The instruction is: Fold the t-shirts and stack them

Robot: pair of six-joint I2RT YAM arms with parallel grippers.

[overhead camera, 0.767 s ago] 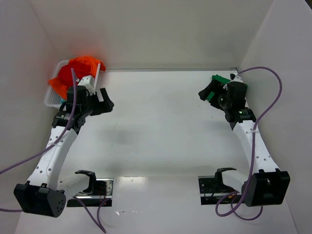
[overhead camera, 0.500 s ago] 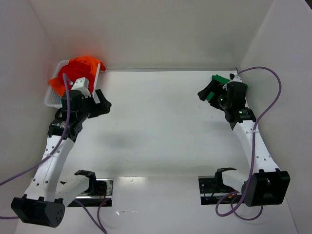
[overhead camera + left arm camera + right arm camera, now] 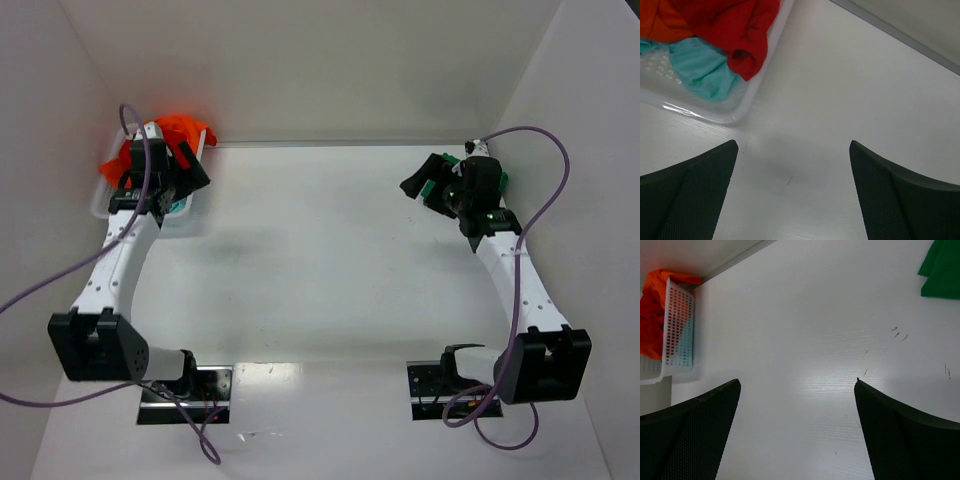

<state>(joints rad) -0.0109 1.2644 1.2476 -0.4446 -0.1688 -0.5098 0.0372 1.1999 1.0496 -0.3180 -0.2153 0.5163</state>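
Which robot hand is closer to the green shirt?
The right. The right gripper hovers just beside the green shirt at the far right. The left gripper is away on the other side, over the white basket holding the red shirt.

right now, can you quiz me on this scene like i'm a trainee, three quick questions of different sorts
1. True or false: the left gripper and the right gripper are both open and empty.
2. Fill in: in the left wrist view, the t-shirt lying in the corner of the white lattice basket, partly under the red t-shirt, is ____ in colour.
3. The dark green t-shirt lies: A in the basket; B on the table; C in the right gripper.

Key:
1. True
2. Pale teal: the pale teal t-shirt
3. B
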